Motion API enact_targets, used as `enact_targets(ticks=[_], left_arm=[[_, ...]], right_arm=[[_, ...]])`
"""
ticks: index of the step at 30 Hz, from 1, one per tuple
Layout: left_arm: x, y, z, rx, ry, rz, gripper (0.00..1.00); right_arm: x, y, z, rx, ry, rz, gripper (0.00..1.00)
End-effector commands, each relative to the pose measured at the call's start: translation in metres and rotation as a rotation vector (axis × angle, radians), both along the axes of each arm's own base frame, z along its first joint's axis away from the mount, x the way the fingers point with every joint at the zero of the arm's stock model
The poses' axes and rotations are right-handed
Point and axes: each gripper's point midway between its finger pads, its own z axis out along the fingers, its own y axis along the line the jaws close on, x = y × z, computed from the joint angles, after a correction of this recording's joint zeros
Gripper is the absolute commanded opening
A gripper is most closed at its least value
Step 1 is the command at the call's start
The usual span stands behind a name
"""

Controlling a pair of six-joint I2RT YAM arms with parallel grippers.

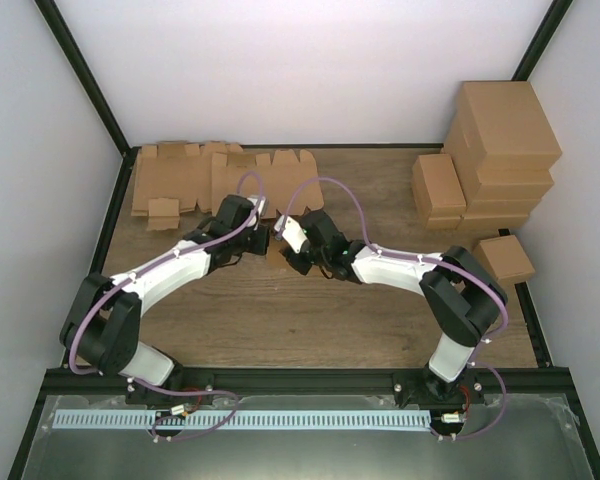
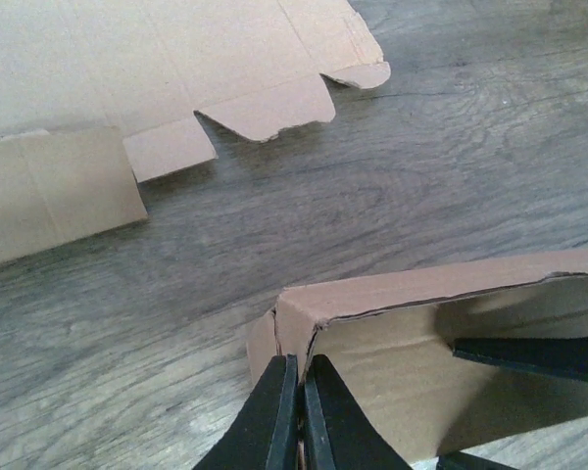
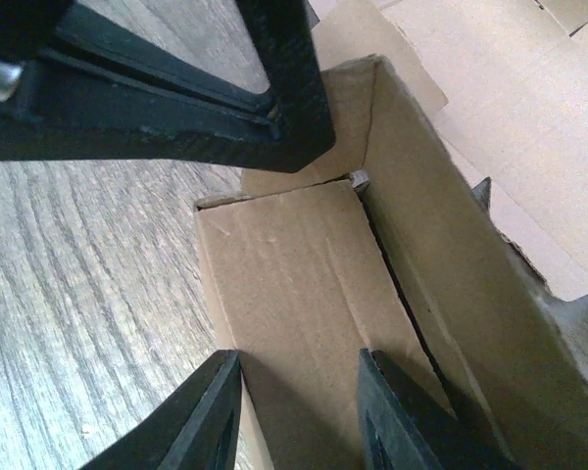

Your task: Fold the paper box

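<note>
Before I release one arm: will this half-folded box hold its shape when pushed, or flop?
Probably floppy: the box is thin card and its corner seam gapes. Likely light, so a push may slide it across the wooden table. The left gripper pinching one wall steadies it.

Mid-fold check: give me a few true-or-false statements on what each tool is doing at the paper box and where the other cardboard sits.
1. The left tool is pinched on a wall of the paper box. True.
2. The right tool is fully shut. False: its fingers stand apart, with a cardboard panel between them.
3. Flat cardboard blanks lie at the back left of the table. True.
4. The stacked boxes stand between the two arms. False: they are at the back right.
</note>
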Motion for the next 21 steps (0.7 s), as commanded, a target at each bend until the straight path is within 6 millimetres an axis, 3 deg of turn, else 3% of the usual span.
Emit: enact_targets(ticks=[1, 4, 12, 16, 21], left_arm=[[-0.027, 0.005, -0.026, 0.032, 0.092, -0.017, 0.04], [-0.031, 0.004, -0.030, 0.028, 0.096, -0.016, 0.04], [-0.034, 0.002, -0.031, 0.034, 0.090, -0.017, 0.04], [-0.035, 0.001, -0.030, 0.035, 0.088, -0.020, 0.04], [-0.036, -0.002, -0.030, 0.032, 0.086, -0.023, 0.04]], right_arm=[[-0.004, 0.001, 0.011, 0.013, -0.011, -0.005, 0.34], [-0.011, 0.004, 0.018, 0.037, 0.010, 0.008, 0.38], [-0.043, 0.000, 0.066, 0.213, 0.079, 0.040, 0.47], [-0.039, -0.024, 0.081, 0.293, 0.174, -0.040, 0.44], [-0.025, -0.082, 0.084, 0.340, 0.237, -0.234, 0.51]])
